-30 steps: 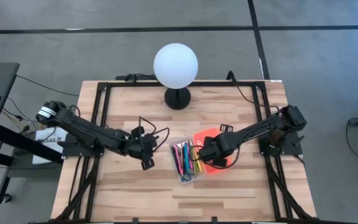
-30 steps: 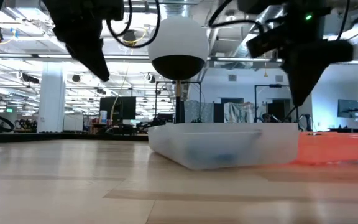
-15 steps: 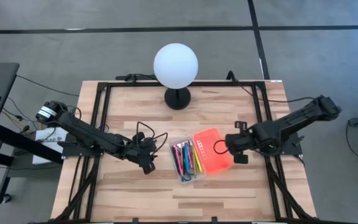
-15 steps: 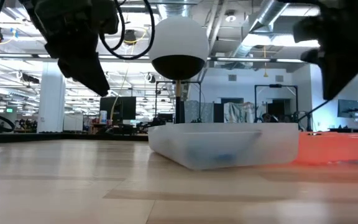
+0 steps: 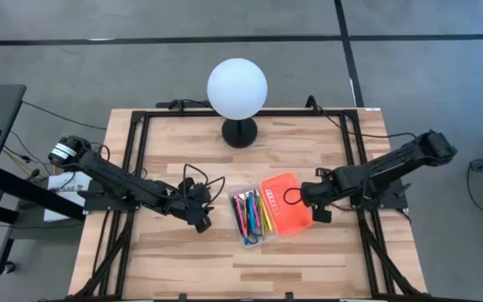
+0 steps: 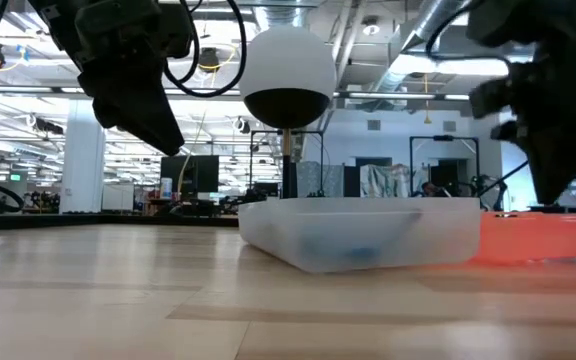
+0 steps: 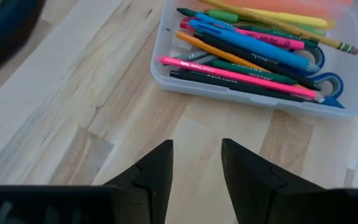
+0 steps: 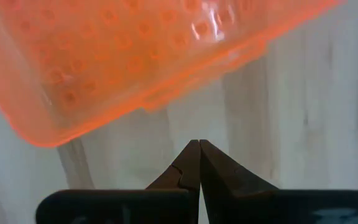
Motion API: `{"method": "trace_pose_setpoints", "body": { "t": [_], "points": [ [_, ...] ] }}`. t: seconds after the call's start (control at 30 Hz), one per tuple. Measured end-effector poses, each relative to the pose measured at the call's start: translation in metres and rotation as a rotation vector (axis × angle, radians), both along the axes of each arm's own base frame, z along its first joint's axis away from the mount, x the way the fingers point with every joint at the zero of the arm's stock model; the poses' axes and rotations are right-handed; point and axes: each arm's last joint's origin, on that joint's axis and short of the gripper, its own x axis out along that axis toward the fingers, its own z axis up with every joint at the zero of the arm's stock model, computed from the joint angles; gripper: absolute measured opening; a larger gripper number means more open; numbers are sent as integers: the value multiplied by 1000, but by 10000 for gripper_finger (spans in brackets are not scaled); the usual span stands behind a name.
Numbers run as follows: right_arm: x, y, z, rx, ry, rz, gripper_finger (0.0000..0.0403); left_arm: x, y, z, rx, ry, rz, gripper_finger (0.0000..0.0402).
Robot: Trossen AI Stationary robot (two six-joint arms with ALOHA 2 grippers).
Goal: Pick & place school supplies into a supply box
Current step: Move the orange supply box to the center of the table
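The supply box is a clear tray on the table's middle, and its orange lid lies open flat beside it on the right. The school supplies, pens, pencils and blue-handled scissors, lie inside the tray. My left gripper hovers open left of the tray, slanting down toward it, with nothing between its fingers. My right gripper points down, shut, just right of the lid's edge and above the bare table.
A white globe lamp on a black foot stands at the far middle of the table. Black frame rails run along the table's left, right and far sides. Bare wood lies along the near edge.
My right gripper has left the place over the orange lid, gone toward the table's right edge and tipped to point straight down, staying shut. My left gripper has sunk a little and rolled, staying open. The box and lid have not moved.
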Motion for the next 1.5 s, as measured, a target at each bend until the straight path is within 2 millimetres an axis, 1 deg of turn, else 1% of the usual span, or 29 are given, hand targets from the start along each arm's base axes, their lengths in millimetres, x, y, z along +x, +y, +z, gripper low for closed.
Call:
{"method": "trace_pose_setpoints", "body": {
  "t": [0.13, 0.23, 0.37, 0.47, 0.53, 0.67, 0.8, 0.93, 1.07, 1.2, 1.33, 1.43, 1.5],
  "points": [
    [8, 4, -15, 31, 61, -54, 0, 0, 0, 0, 1, -6, 10, 129],
    [16, 9, -24, 50, 74, -69, 0, 0, 0, 0, 3, -7, 12, 129],
    [29, 17, -29, 62, 72, -57, 0, 0, 0, 0, 6, 2, 12, 129],
    [40, 21, -30, 87, 49, -55, 0, -2, 1, -1, 7, 26, 10, 129],
    [47, 23, -29, 94, 30, -59, 0, -6, 2, -4, -9, 81, 0, 129],
    [61, 28, -24, 106, -7, -55, 0, -19, 2, -11, -45, 239, -6, 129],
    [77, 36, -19, 124, -55, -41, 0, -33, -4, -15, -40, 357, -20, 129],
    [91, 47, -19, 131, -76, -15, 0, -39, -14, -15, -30, 361, -40, 129],
    [103, 55, -26, 129, -70, 0, 0, -43, -21, -16, -12, 350, -52, 129],
    [114, 58, -31, 132, -74, -2, 0, -50, -21, -33, -44, 340, -51, 129],
    [123, 62, -26, 154, -128, 2, 0, -56, -23, -54, -138, 284, -62, 129],
    [126, 63, -23, 163, -160, 2, 0, -60, -24, -62, -160, 245, -46, 129],
    [126, 61, -21, 163, -165, -1, 0, -62, -24, -64, -148, 241, -40, 129]
  ]
}}
